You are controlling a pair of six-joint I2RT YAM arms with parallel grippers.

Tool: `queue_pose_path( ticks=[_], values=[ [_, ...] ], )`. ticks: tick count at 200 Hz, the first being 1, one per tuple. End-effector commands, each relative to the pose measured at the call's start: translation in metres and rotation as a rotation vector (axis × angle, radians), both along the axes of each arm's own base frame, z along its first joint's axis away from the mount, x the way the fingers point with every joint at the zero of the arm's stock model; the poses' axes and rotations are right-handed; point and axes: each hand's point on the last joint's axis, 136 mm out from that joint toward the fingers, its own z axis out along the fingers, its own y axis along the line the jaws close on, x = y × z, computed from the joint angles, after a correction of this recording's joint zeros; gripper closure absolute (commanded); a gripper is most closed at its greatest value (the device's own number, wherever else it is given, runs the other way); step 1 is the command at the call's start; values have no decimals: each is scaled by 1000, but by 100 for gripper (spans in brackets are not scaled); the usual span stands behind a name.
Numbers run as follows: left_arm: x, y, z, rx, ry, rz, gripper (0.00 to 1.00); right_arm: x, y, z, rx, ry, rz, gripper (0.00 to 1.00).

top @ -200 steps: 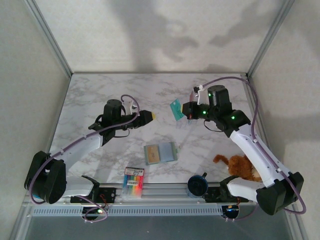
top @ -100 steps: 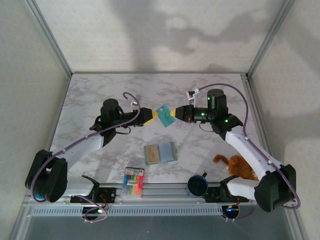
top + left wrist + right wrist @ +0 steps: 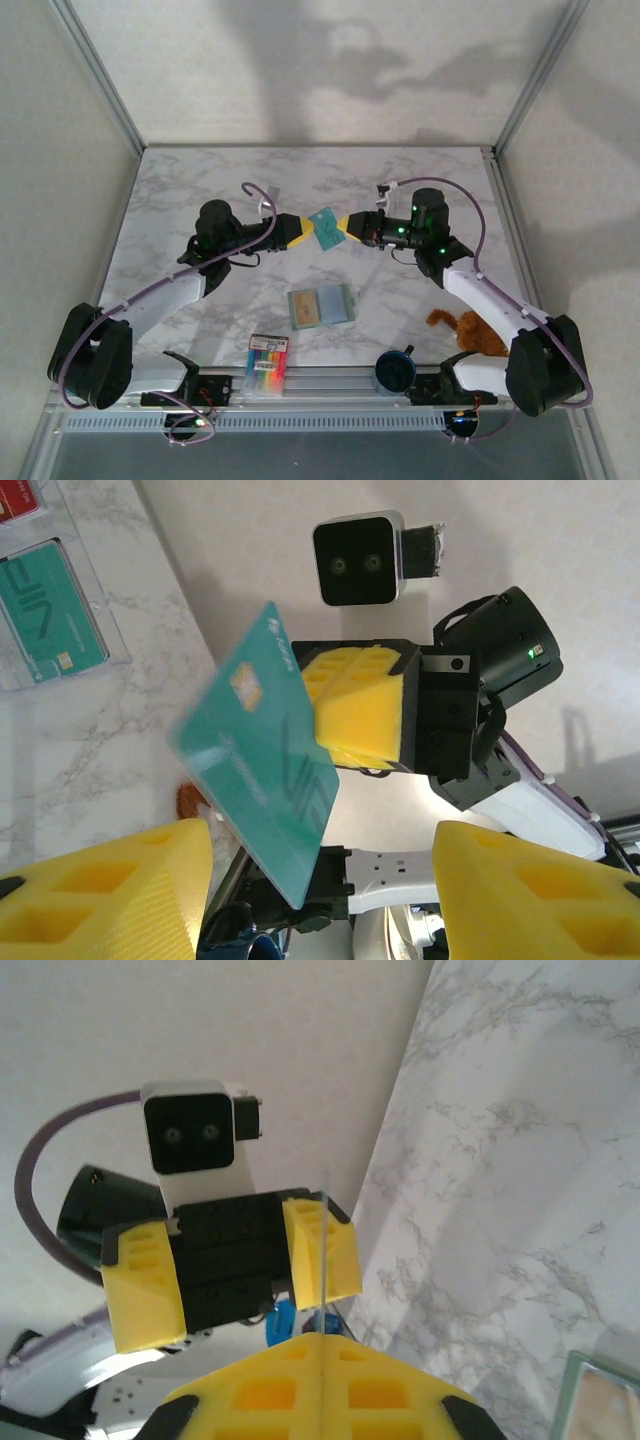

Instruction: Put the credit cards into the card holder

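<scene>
Over the last second the right pincer (image 3: 346,226) has swung the teal card (image 3: 323,224) leftward and the left pincer (image 3: 299,231) has come forward to meet it. The two now face tip to tip in the air, on the far side of the card holder (image 3: 322,305), which lies open on the bench (image 3: 200,180).

The right pincer is clamped on one long edge of the card, which its own wrist view shows edge-on between the pads. The left pincer is spread wide and grips nothing. Its fingers (image 3: 110,890) stand either side of the card's free edge without touching it.

This looks like a mid-air handover, probably to regrip the card by a better edge for sliding it into a pocket.

The held card has an orange chip and pale letters too blurred to read. Farther off in the left wrist view, another teal card, the VIP card (image 3: 50,610), lies under clear plastic and reads "VIP". A red card (image 3: 18,495) lies beside it. Whether that plastic is the holder's pocket I cannot tell.
</scene>
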Motion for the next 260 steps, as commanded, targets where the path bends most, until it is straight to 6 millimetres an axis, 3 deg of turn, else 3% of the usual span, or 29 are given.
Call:
queue_pose_path(
  ticks=[1,73,108,139,156,190,209,225,260],
  values=[
    [1,1,5,-23,-22,18,42,4,10,7,55,-11,-36,100],
    [9,4,-3,-33,34,79,50,11,19,2,83,-27,-108,100],
    [6,4,5,-71,13,71,63,10,20,-17,61,-7,-142,100],
    [8,4,1,-64,25,76,73,4,29,-18,69,-16,-115,100],
    [9,5,-5,-54,41,87,100,3,31,-21,61,-20,-119,100],
    [13,7,-18,-1,60,116,100,0,27,-24,46,-35,-142,100],
    [15,10,-31,66,66,133,100,0,24,-34,-15,-22,-153,66],
    [14,14,-51,155,94,140,100,-4,19,-46,-104,-19,-142,47],
    [-8,29,-108,394,183,103,100,-19,-9,-98,-419,-11,-133,39]
  ],
)
